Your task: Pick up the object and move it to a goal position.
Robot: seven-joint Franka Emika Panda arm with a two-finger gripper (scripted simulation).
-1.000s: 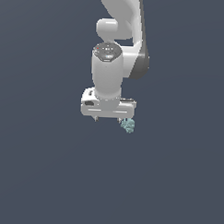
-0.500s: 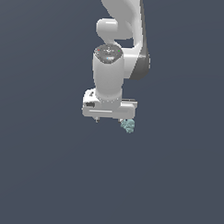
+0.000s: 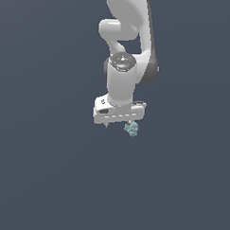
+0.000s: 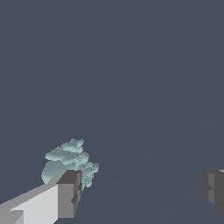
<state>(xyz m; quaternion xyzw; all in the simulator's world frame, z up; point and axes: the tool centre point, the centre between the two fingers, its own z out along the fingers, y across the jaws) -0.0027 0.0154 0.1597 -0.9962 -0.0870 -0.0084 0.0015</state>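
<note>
In the exterior view the white arm [image 3: 126, 37] comes down from twelve o'clock over a plain dark grey-blue ground [image 3: 43, 170], its wrist pointing downward. The claw [image 3: 119, 123] hangs at the arm's lower end, near the middle of the picture. Just below its end, at about five o'clock from the claw body, sits the small pale teal lump [image 3: 131, 130], close against the finger on the exterior view's right.

In the wrist view the two dark grey fingertips [image 4: 70, 192] stand far apart, with only bare ground between them, so the claw is spread wide and clamps nothing. The lump [image 4: 70, 164] lies just beyond one fingertip, partly hidden behind it, outside the gap. Whether the fingertip touches the lump cannot be told.
</note>
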